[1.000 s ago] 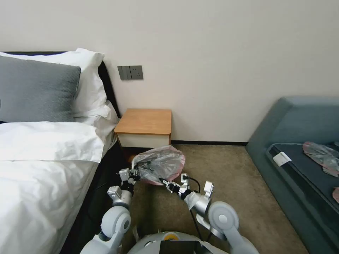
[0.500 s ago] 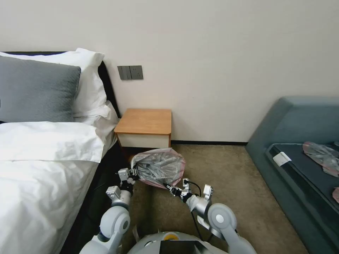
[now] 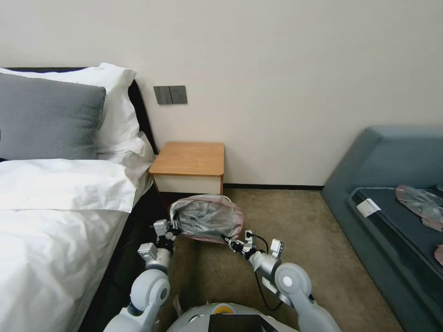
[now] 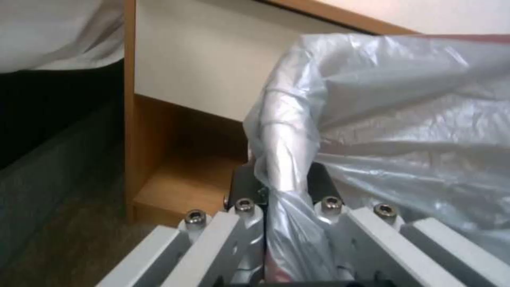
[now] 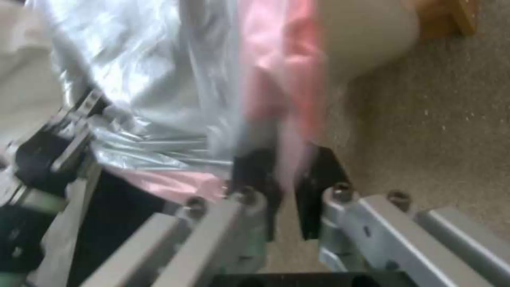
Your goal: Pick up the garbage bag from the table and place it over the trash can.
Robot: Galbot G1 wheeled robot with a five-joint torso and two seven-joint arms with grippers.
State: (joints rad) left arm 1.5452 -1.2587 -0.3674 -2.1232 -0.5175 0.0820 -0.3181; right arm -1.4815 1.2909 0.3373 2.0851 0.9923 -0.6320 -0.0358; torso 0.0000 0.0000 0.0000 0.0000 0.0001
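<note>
we hold the garbage bag (image 3: 207, 223) stretched over the carpet just in front of the nightstand (image 3: 189, 159), our left gripper (image 3: 173, 227) with jaws closed on its left edge and our right gripper (image 3: 229, 240) with jaws opening at its pink rim.

Bedroom, hotel-style. Indicated by: bed with white linen (image 3: 50, 240), white pillows (image 3: 115, 106) and grey cushion (image 3: 46, 117) against plain cream wall (image 3: 286, 69); grey wall switch and socket panel (image 3: 170, 94); small orange-brown wooden nightstand with white drawer front (image 3: 189, 167) beside bed; blue-grey upholstered sofa (image 3: 387, 157); brown carpeted floor (image 3: 295, 221).
</note>
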